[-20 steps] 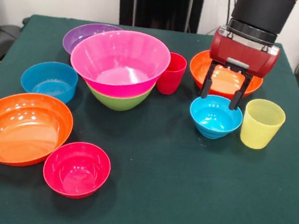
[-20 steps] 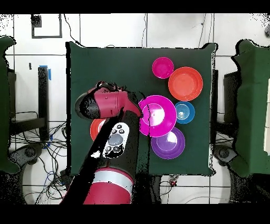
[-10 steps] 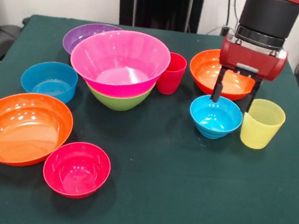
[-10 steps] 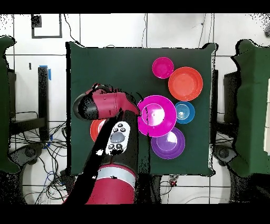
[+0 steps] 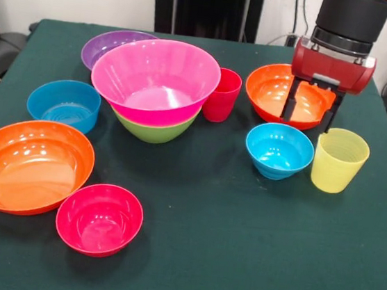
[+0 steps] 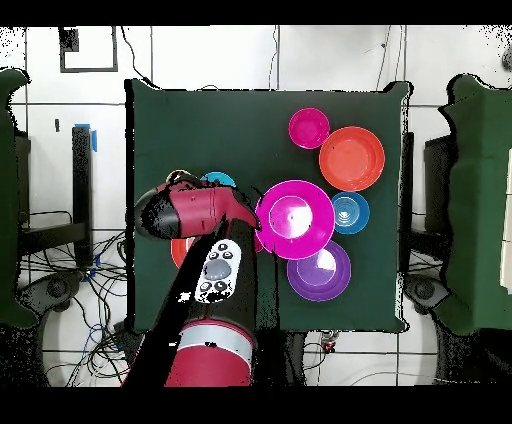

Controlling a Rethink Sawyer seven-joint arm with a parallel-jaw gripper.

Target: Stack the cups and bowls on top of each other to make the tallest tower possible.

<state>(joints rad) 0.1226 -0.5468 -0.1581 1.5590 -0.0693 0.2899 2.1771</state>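
The tower is a big pink bowl (image 5: 156, 78) nested in a green bowl (image 5: 154, 130), left of centre in the front view. A red cup (image 5: 222, 94) stands just right of it. My gripper (image 5: 307, 123) hangs open and holds nothing. It is over the near rim of an orange bowl (image 5: 273, 91), behind a small blue bowl (image 5: 279, 150) and the yellow cup (image 5: 338, 160). One fingertip (image 5: 328, 127) is just above the yellow cup's far rim. From overhead, the arm (image 6: 190, 210) hides the gripper beside the pink bowl (image 6: 295, 219).
A purple bowl (image 5: 110, 44) sits behind the tower. On the left of the green table (image 5: 224, 246) are a second blue bowl (image 5: 64, 104), a wide orange bowl (image 5: 29, 165) and a red-pink bowl (image 5: 99, 218).
In the front view the gripper has moved back and shifted right, from around the small blue bowl's far rim to above the orange bowl near the yellow cup. It stayed open. No bowl or cup moved.
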